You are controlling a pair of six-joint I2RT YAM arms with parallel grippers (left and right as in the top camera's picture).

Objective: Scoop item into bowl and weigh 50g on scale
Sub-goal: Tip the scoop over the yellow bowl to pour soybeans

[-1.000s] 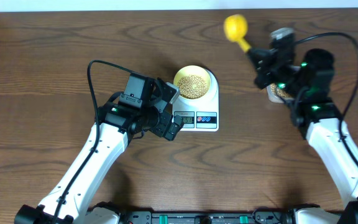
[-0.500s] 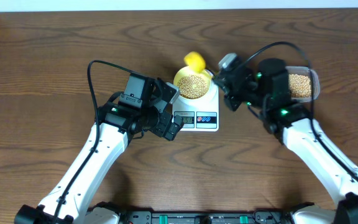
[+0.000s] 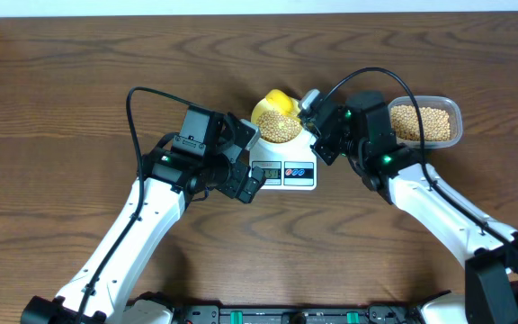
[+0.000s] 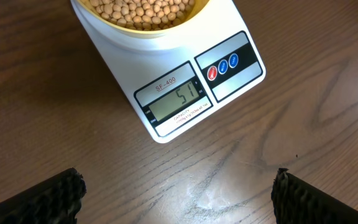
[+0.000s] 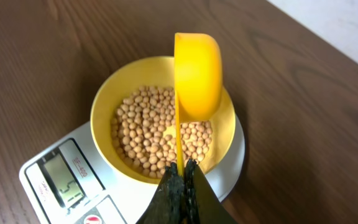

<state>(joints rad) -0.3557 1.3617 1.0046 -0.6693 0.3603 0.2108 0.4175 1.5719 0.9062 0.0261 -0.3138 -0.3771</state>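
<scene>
**Beans at the mark: display reads 51, scoop over the bowl**

The right gripper (image 5: 182, 180) is clamped on the handle of the scoop (image 5: 197, 74). The scoop is turned on its side above the far half of the bowl (image 5: 104, 102), with its mouth edge-on to the wrist camera, so I cannot tell whether anything is left in it. The left gripper (image 4: 179, 208) is spread wide and holds nothing. It hangs over the table (image 4: 303, 143) just to the left of the scale (image 4: 238, 84).

The beans (image 5: 157, 134) lie in a heap in the bowl, which sits on the scale. More fill the tub (image 3: 425, 123) to the right. The display (image 4: 178, 99) shows 51.

To my eye the pouring is done and the weight is a shade over. The careful course:
- Add nothing more, and bring the scoop upright before moving it so no stray bean drops.
- Keep the scoop off the bowl rim, since any touch would falsify the reading.
- Lift clear, let the number settle, then judge whether a bean or two must come out.

Count: one bowl, one scale, one scoop, one tub and three buttons (image 4: 222, 67), one red and two blue. The beans are too many to count.
</scene>
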